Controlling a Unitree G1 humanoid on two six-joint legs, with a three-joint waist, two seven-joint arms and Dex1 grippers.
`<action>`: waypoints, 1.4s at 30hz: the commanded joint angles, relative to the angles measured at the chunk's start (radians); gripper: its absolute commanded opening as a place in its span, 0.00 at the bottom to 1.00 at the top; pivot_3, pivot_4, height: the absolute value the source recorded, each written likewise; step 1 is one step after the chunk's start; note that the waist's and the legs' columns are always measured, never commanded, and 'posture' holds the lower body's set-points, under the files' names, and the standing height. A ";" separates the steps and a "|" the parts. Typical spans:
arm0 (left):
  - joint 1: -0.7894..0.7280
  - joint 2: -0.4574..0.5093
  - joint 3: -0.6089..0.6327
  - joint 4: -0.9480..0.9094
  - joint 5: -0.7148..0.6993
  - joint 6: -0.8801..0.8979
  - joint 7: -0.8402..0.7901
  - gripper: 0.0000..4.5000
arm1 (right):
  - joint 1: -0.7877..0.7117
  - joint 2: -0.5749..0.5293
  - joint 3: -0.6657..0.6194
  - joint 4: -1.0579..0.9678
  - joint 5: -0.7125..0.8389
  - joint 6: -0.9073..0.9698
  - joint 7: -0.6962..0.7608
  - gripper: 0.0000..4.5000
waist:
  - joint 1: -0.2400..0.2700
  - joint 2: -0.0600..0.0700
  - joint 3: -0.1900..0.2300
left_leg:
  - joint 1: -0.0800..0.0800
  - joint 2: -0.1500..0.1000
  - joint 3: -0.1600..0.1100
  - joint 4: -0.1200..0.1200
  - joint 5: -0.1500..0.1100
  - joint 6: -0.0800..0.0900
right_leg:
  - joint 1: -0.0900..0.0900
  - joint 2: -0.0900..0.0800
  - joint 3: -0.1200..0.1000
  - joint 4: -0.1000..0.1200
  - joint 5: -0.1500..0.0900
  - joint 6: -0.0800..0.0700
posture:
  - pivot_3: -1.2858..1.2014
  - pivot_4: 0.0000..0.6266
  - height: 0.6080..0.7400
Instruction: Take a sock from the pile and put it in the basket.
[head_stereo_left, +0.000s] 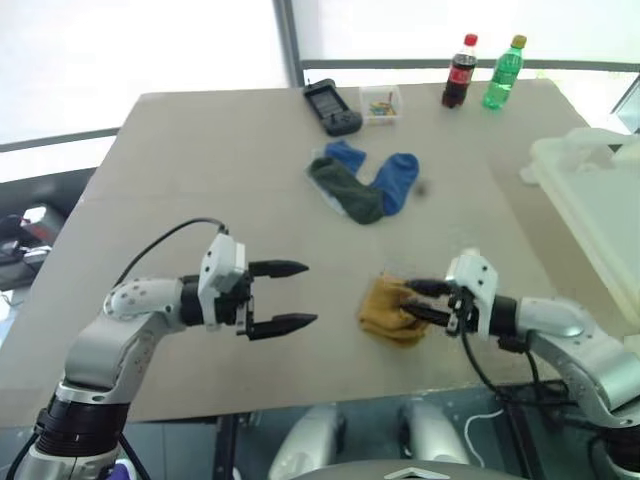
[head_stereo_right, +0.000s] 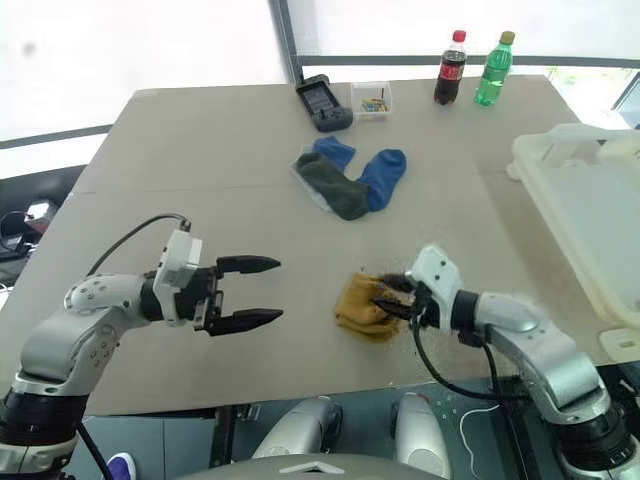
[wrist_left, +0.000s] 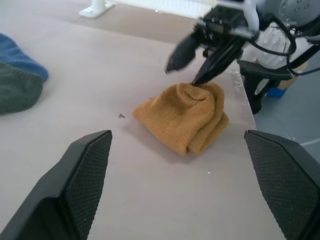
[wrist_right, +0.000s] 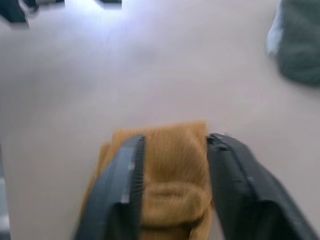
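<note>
1. Lying crumpled near the front edge of the worktop, a mustard sock is seen apart from the other socks.
2. The sock is straddled by the right pincer; in the right wrist view its two fingers stand partly apart with the yellow fabric between them, the sock resting on the worktop.
3. Whether the fabric is actually squeezed cannot be told; in the left wrist view one fingertip touches the sock's upper fold.
4. The left pincer is held above the worktop to the left of the sock, well apart from it, pointing toward it, its jaws spread wide and nothing between them.
5. The pile is found farther back at mid-worktop: a dark green sock lying over blue ones.
6. The basket, whitish and translucent, is placed at the right edge of the worktop, well apart from the yellow sock.
7. At the far edge a dark device and a small clear box are set side by side; to their right a cola bottle and a green bottle stand upright.
</note>
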 joint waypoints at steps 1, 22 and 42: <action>0.021 0.020 0.015 -0.013 0.006 -0.037 -0.020 1.00 | -0.021 0.004 -0.025 -0.036 0.033 0.051 -0.036 0.84 | -0.001 0.000 0.000 | 0.000 0.000 0.000 0.000 0.000 0.000 | 0.000 0.000 0.000 -0.001 0.000 0.000 | 0.52 0.24 1.00; 0.103 0.025 0.040 -0.075 0.001 -0.048 0.043 1.00 | -0.055 -0.042 0.340 0.236 -0.296 -0.046 0.026 0.70 | 0.000 -0.001 -0.001 | 0.003 0.000 0.000 -0.001 0.000 0.000 | 0.002 0.001 0.000 -0.001 0.000 0.000 | 0.52 0.24 1.00; 0.041 -0.056 -0.013 -0.020 0.027 -0.116 0.063 1.00 | -0.042 -0.026 -0.070 0.061 0.040 0.094 0.033 0.00 | 0.000 0.000 0.001 | 0.002 0.001 0.000 -0.002 0.000 0.000 | 0.001 0.000 0.000 -0.002 0.000 0.000 | 0.52 0.24 1.00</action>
